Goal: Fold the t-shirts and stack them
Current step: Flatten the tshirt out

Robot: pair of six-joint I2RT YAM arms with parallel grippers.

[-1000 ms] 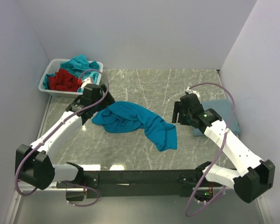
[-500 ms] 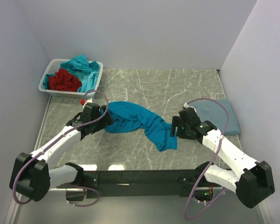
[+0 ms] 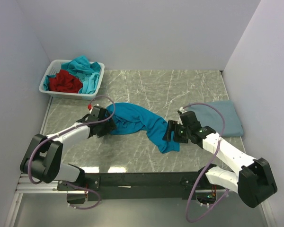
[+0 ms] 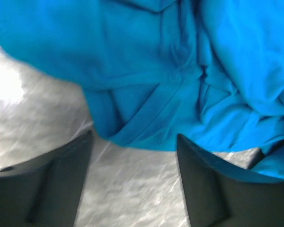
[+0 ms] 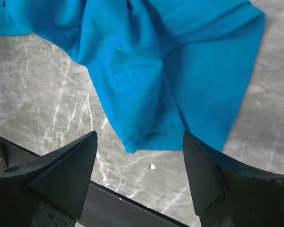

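The left gripper [image 4: 133, 139] and right gripper [image 5: 139, 139] are set, jaws wide, at opposite ends of the crumpled teal t-shirt [image 3: 137, 124], presumably for spreading.

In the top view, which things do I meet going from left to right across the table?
white basket → left gripper → teal-blue shirt → right gripper → slate-blue shirt

Even bright light; left wrist blurred, table [image 4: 9, 90] glare.
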